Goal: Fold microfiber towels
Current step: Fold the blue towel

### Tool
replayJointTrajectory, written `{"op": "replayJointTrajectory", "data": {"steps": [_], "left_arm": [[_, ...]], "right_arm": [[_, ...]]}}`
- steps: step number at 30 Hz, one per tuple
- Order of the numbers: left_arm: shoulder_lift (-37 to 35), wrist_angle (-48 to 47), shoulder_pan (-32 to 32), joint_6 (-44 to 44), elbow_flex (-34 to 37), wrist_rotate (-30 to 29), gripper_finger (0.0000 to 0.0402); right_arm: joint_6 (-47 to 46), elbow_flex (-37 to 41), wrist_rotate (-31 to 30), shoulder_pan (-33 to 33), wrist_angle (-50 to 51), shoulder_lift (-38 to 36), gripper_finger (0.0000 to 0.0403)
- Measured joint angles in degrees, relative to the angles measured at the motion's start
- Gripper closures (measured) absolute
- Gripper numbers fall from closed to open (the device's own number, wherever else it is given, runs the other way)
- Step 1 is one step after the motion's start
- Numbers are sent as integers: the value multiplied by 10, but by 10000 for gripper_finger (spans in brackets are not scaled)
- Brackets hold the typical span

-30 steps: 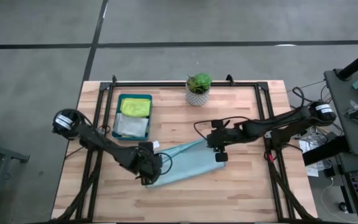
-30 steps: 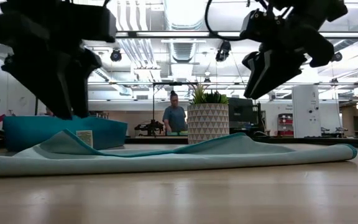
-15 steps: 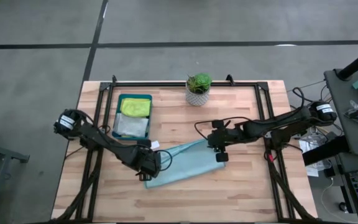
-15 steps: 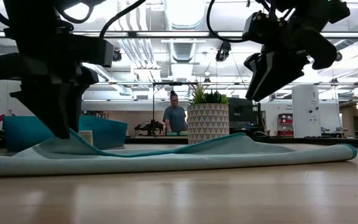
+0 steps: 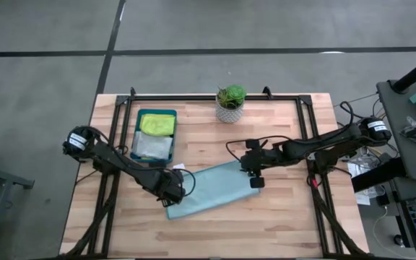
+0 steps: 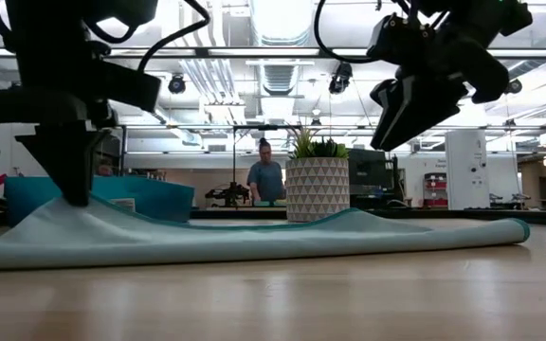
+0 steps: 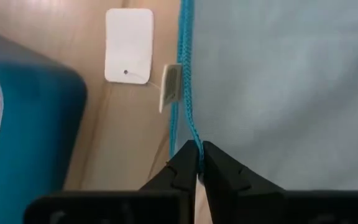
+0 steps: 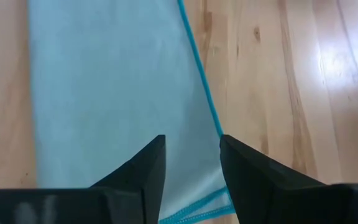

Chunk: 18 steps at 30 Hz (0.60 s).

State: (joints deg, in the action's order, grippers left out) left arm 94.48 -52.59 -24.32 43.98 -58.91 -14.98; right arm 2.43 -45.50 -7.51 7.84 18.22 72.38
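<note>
A light teal microfiber towel point(image 5: 211, 189) lies spread on the wooden table, slanting from near left to far right; in the low view the towel point(image 6: 254, 242) rises to a peak at my left gripper, with a lower hump toward the right. My left gripper point(image 5: 172, 191) is shut on the towel's left edge, beside the white tag point(image 7: 129, 45). My right gripper point(image 5: 256, 178) hangs open above the towel's right end, well clear of it in the low view point(image 6: 410, 109); in its wrist view the fingers point(image 8: 191, 174) stand apart over the cloth. My left gripper pinches the towel's darker stitched edge point(image 7: 194, 140) between its two fingertips, a little way along from the tag. The fingers come from above, pointing steeply down. The cloth at the pinch point(image 6: 72, 203) rises into a small peak; the rest lies on the table.
A dark teal tray point(image 5: 155, 134) at the far left holds a yellow-green towel point(image 5: 157, 124) and a pale grey one point(image 5: 152, 146). A potted plant point(image 5: 230, 103) stands at the far middle. A person point(image 6: 266, 180) shows in the room behind.
My left gripper has sunk onto the towel's left edge, rolled a little and shut on it. The towel's raised fold along its middle has flattened out, and its right end has drawn slightly toward the left. My right gripper has kept still.
</note>
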Motion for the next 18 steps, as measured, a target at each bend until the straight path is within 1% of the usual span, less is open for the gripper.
{"op": "replayJointTrajectory", "data": {"steps": [4, 7, 10, 13, 15, 18], "left_arm": [[2, 1, 0, 7, 1, -13, 392], [2, 1, 1, 15, -1, -17, 374], [2, -1, 1, 23, -1, -17, 343], [2, -7, 1, 22, -6, -15, 303], [2, -4, 1, 22, -16, -15, 278], [1, -6, 0, 16, -34, -14, 249]], "right_arm": [[-13, 0, 0, 0, -7, 0, 261], [-42, 0, 1, -4, -5, 0, 256], [-75, 5, 1, -15, -1, 0, 248], [-106, 14, 2, -33, 2, 1, 240], [-114, 23, 6, -47, 0, 1, 234], [-99, 45, 32, -72, -4, 1, 226]]}}
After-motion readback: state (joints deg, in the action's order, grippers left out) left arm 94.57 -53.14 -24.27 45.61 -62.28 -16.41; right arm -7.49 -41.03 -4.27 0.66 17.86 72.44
